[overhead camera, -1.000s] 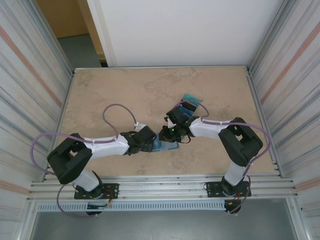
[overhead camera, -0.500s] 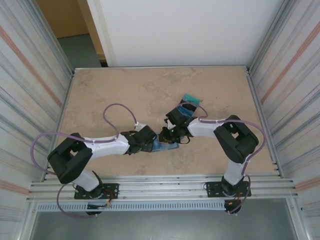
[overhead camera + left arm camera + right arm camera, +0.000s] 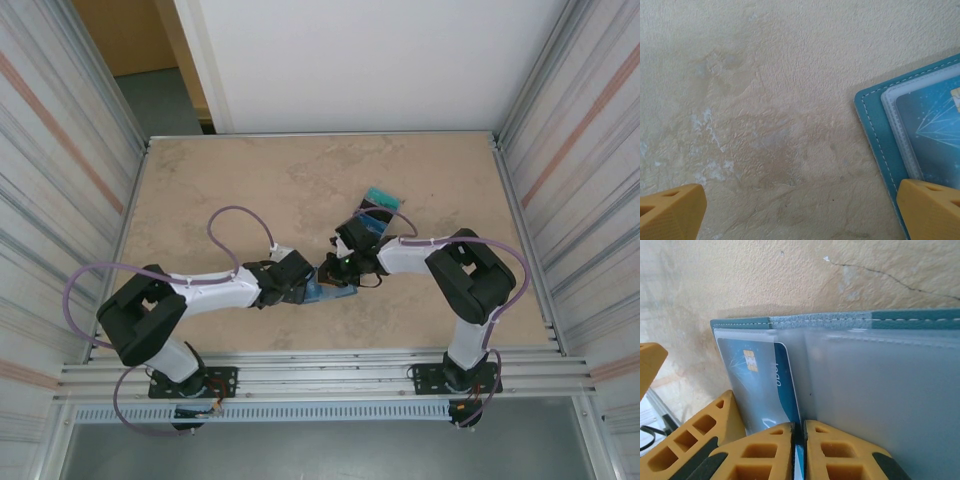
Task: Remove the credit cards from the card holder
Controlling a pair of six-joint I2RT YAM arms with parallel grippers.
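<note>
Since a second ago the right arm's elbow has swung a little inward and the right gripper point(image 3: 799, 427) has come down a little, while the card holder point(image 3: 335, 293) and the left arm have kept their places. Closest in, the right gripper's yellow fingers point(image 3: 775, 452) stand almost together, with only a thin slit between them, and the near edge of a blue card point(image 3: 757, 385) is pinched in that slit. Ahead of those fingertips the card lies half inside a clear pocket of the card holder point(image 3: 900, 320), chip side up, with the frosted lining spreading off to the gripper's right and the stitched teal border running across the far edge. On the other side, another yellow finger point(image 3: 695, 440) lies against the card holder just beside the pinched card. The left gripper is spread wide with nothing between its fingers; the fingertip on one side point(image 3: 930, 210) sits over the near corner of the card holder point(image 3: 875, 130), though whether it presses down I cannot tell, and the other fingertip point(image 3: 670, 210) is over the bare table point(image 3: 765, 100). From above, the two grippers point(image 3: 300, 285) point(image 3: 335, 268) meet over the open card holder near the middle of the table's near half. Beyond the right gripper, well apart from the card holder, a small pile of cards point(image 3: 380, 200) lies on the table, teal on top.
</note>
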